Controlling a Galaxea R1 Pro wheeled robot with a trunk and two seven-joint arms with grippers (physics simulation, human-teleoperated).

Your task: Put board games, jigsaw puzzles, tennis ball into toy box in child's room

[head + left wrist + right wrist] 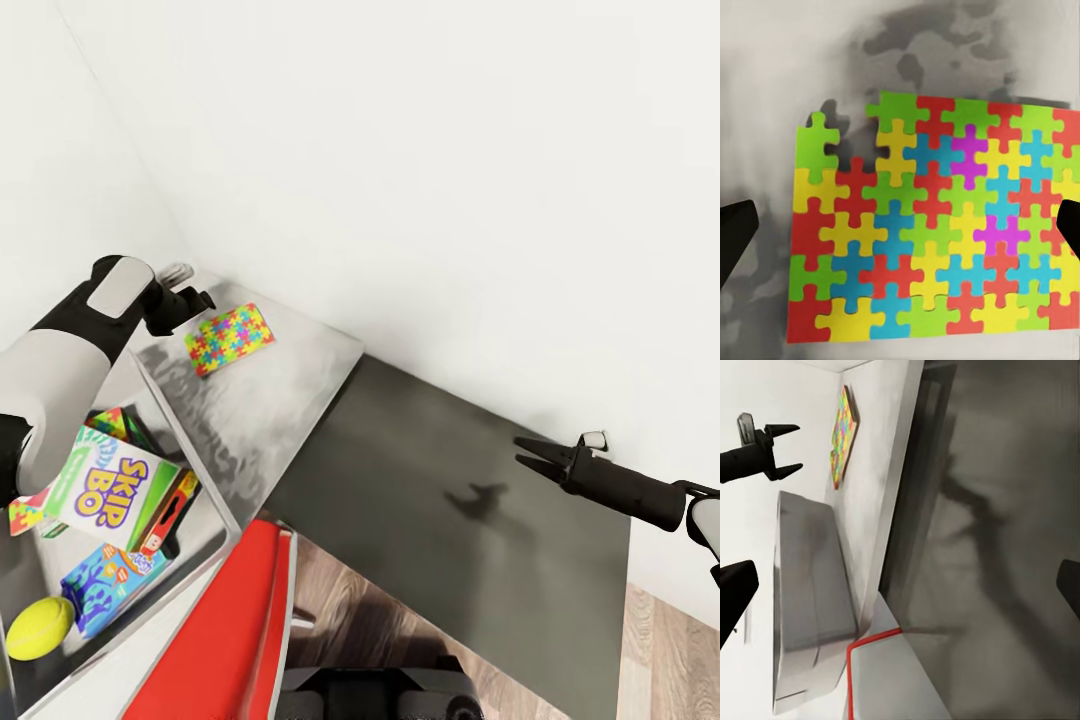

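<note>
i have the left gripper (205, 298) at the upper left of the head frame, jaws wide, hanging just beside the flat multicolour jigsaw puzzle box (229, 339) on the light grey table top (290, 380). at lower left, the shallow grey toy box (215, 520) holds the skip-bo box (110, 488), a blue game box (112, 588) and the yellow-green tennis ball (38, 627). the right gripper (528, 455), mid right, is wide open over the dark grey cabinet top (440, 540), holding nothing.

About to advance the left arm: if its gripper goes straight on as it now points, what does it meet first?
Probably the flat multicolour jigsaw puzzle box on the light grey tabletop; the open left gripper points straight at it, nothing between.
</note>
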